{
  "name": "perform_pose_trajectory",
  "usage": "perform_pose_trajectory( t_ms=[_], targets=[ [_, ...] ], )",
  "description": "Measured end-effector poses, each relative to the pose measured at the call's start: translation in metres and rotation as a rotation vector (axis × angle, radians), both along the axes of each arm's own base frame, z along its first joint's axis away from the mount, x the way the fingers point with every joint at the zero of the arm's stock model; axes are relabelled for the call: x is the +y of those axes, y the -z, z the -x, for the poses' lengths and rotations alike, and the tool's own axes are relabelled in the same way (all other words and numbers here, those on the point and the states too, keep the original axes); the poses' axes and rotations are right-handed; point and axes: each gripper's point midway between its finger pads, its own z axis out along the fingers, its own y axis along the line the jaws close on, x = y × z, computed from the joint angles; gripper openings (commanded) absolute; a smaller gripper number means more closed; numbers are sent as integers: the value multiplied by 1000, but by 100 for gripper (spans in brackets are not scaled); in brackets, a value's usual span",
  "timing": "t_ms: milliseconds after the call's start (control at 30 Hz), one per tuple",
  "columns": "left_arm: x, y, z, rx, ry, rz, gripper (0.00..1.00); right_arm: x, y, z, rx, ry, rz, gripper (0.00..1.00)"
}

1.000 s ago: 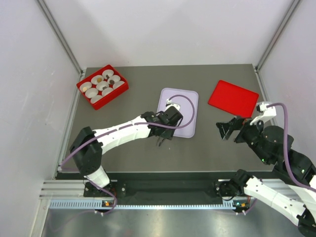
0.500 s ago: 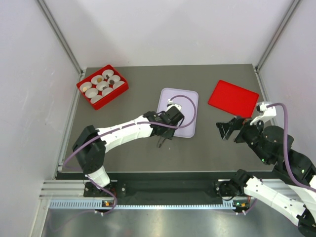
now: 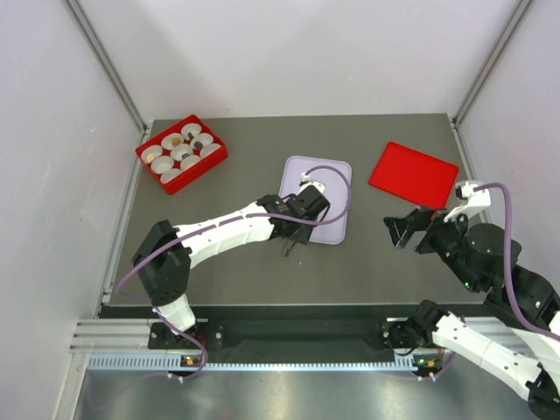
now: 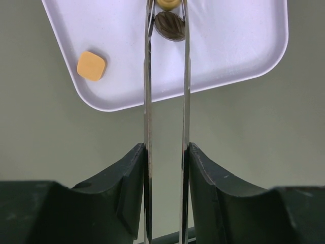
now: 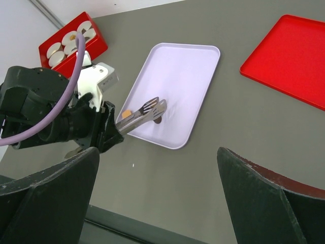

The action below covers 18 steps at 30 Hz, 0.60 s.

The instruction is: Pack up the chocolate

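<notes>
Visibly, one lavender tray point(image 4: 238, 61), one dark chocolate point(image 4: 170, 25), two golden chocolates point(image 4: 91, 65).

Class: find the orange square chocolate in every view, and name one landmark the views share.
Top external: not visible.
Left wrist: orange square chocolate, upper left.
Right wrist: left of centre, small.
Shared landmark: the lavender tray it lies on.

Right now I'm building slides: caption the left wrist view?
The left gripper straddles a dark ridged chocolate on the lavender tray, an orange square piece lying apart.
</notes>
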Motion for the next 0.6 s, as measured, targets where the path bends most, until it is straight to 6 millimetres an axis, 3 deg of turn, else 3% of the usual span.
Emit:
perform_pose_trajectory(
  t_ms=[267, 600],
  targets=[
    [8, -6, -8, -37, -24, -36, 36, -1, 1, 0, 2, 2, 3, 100],
    [28, -24, -41, -90, -106, -44, 34, -1, 2, 0, 4, 2, 5, 100]
  ],
)
